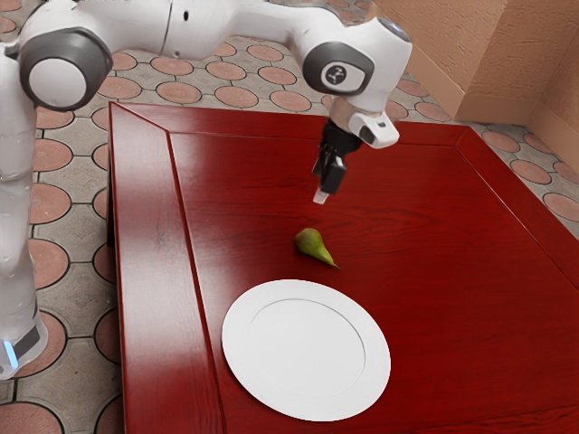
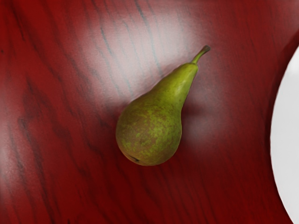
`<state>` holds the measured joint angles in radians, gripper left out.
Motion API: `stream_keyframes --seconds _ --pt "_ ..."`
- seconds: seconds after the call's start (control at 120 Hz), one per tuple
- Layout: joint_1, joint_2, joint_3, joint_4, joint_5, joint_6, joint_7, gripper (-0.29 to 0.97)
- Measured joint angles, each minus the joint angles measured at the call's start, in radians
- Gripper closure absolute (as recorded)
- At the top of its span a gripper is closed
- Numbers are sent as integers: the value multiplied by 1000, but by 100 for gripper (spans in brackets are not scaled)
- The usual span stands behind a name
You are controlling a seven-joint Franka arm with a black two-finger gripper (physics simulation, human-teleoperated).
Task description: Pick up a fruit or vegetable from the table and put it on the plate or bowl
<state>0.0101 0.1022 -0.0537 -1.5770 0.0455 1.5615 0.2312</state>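
One black gripper [image 1: 322, 192] on a white seven-joint arm [image 1: 271, 27] hangs in the air above a dark red wooden table [image 1: 434, 235], carrying nothing. Seen side-on in the exterior view, it does not reveal whether it is parted or closed, so that cannot be told.

Almost straight beneath it, and still well clear of it, a speckled green-brown pear [image 1: 313, 245] lies on its side on the bare wood. The wrist view looks down on the pear [image 2: 152, 123] close to its centre, with the fat end resting on the table and the thin neck and stem angled away.

To one side of the pear, nearer the exterior camera, sits a round white plate [image 1: 306, 348]. It is near the fruit but not touching it, and nothing lies on it. Its pale rim [image 2: 286, 140] curves in at the wrist view's edge, on the side toward which the stem leans.

By these pictures the task stands at the approach: the hand is lined up over the pear and the pick is not yet made. The next move seems to call for a straight descent with the jaws wide, closing across the broad belly rather than the tapering neck, which could slip. After that come a lift and a short carry to the plate.
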Motion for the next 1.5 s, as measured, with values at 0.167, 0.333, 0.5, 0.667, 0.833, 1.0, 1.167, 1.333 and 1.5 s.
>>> stream_keyframes --seconds 0.167,0.333,0.5,0.667,0.833,1.0,1.167,1.333,1.5 --pt "0 60 3 -2 3 45 -7 0" --pt "-1 65 3 -35 -6 74 -12 0" --pt "-1 52 2 -84 -11 100 -14 0" --pt "-2 34 8 -125 -20 125 -14 0" --pt "4 33 42 -145 -22 148 -12 0" --pt "1 36 46 -183 -29 183 -10 0" --pt "0 36 46 -207 -42 212 -9 0" --pt "-1 48 43 -210 -53 240 -7 0" --pt "-2 68 42 -210 -68 273 -5 0"
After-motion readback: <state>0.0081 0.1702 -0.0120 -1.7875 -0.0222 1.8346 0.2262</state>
